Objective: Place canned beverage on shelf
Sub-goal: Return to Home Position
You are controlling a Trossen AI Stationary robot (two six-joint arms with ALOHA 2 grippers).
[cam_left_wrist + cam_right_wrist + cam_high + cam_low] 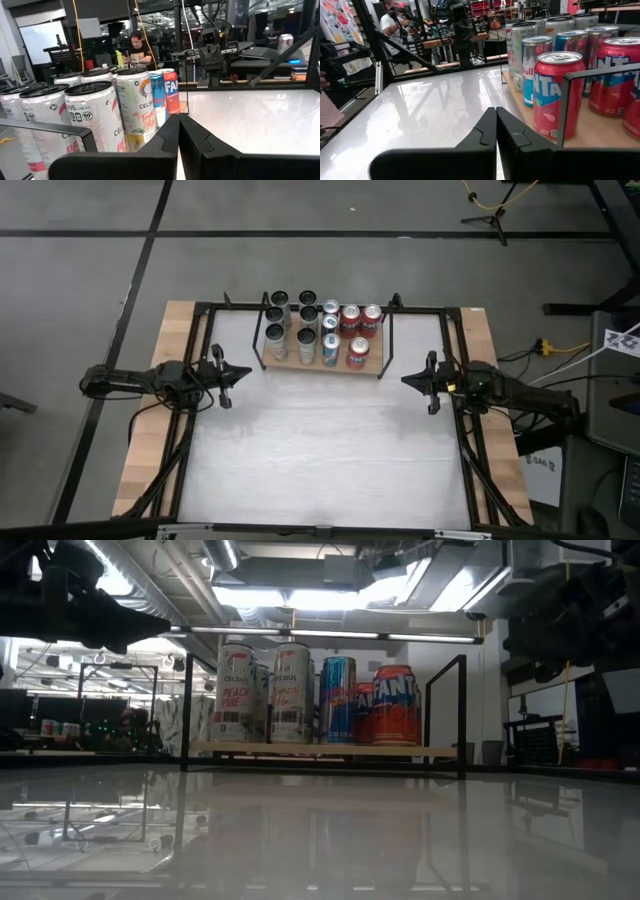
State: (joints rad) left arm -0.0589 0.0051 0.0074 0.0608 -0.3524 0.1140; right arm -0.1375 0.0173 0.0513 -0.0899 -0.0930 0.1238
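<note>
Cans (290, 695) on shelf (320, 750), black uprights (462, 715) at ends

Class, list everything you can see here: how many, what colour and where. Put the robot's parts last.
shelf: one, light wood with black rods, far middle of the table.
white cans: six, white, shelf's left part.
blue cans: three, blue, beside the white cans.
red cans: three seen from above, red, shelf's right end.
table: one, white top with wooden edges.
people: two, one dark top, one white top, room beyond the table.
left gripper: one, dark, left of the shelf, fingers shut.
right gripper: one, dark, right of the shelf, fingers shut.
</note>
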